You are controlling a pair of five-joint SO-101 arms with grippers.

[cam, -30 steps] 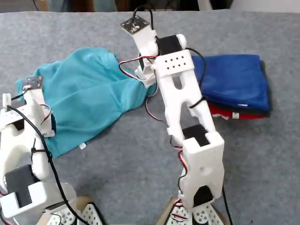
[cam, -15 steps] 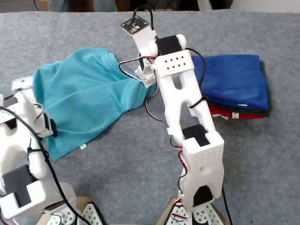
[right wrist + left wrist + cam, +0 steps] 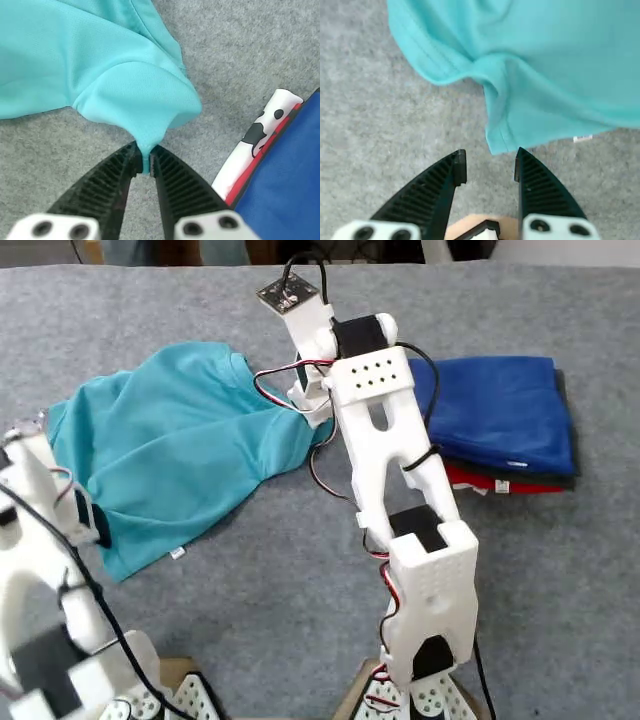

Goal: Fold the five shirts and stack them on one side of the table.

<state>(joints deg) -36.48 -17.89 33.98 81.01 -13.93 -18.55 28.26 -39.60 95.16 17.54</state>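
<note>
A teal shirt [image 3: 180, 440] is seen spread, rumpled and unfolded, on the left half of the grey table [image 3: 560, 580]. A pinch of its right edge is clamped between the closed fingers of the right gripper [image 3: 144, 159], and the cloth is drawn up into a small peak above the fingertips. In the high view this grip is placed at the shirt's side nearest the stack [image 3: 500, 415], with the right arm stretched over the middle of the table.

The left gripper [image 3: 490, 165] is held partly open with nothing between its fingers. It is poised just short of a hem corner of the shirt, over bare table, and no contact with the cloth can be made out. A small white tag [image 3: 582, 138] is seen at the hem near that corner.

The stack is set on the right side of the table, apart from the teal shirt. It is topped by a blue shirt [image 3: 290, 175], and edges of red, black and a white spotted cloth [image 3: 255, 145] are shown beneath it.
</note>
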